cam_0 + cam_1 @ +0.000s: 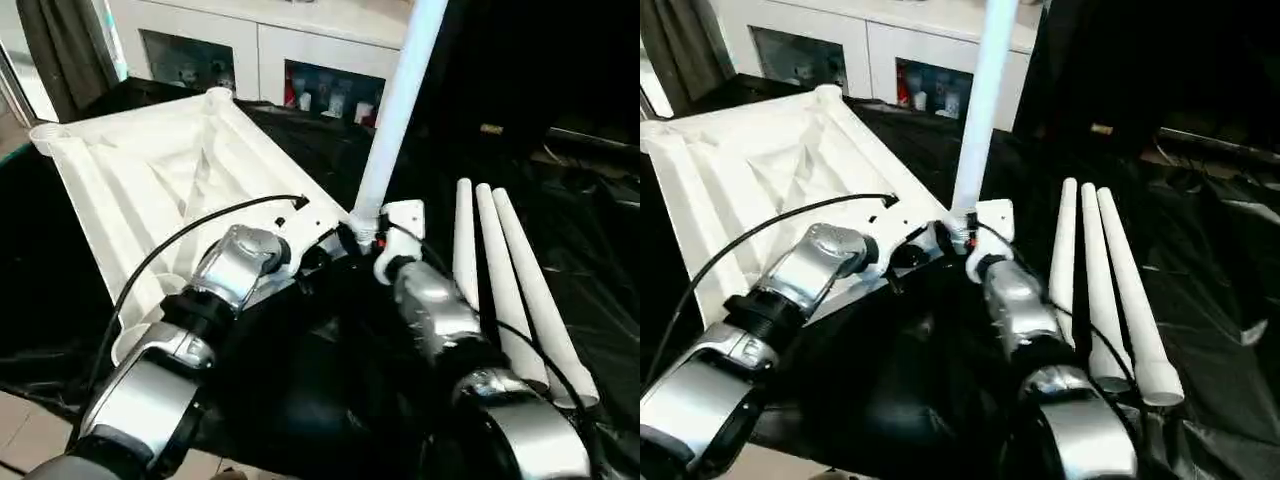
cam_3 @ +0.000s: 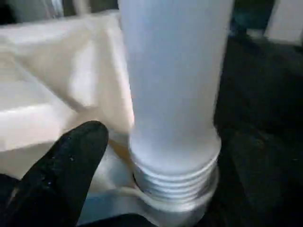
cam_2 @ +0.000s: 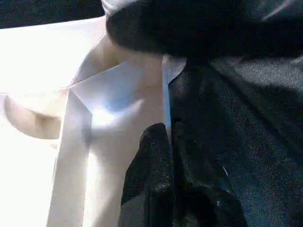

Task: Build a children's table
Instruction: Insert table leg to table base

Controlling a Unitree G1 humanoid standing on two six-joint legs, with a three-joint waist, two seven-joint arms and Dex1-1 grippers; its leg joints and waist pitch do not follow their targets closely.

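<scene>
The large white plastic tabletop (image 1: 160, 170) lies ribbed side up on the black-draped worktop (image 1: 600, 260), filling the upper left of the frame. One long white tube leg (image 1: 398, 110) stands upright in the tabletop's near corner socket at centre frame, its threaded end (image 2: 175, 182) sitting in the socket. The right tool (image 2: 156, 189) is at the base of that leg with its jaws spread wide, one black finger (image 2: 71, 161) beside the thread and apart from it, holding nothing. The left tool (image 3: 165, 156) is closed, its tips at the tabletop's edge. Three more white tube legs (image 1: 510, 290) lie side by side on the worktop at the right of the frame.
</scene>
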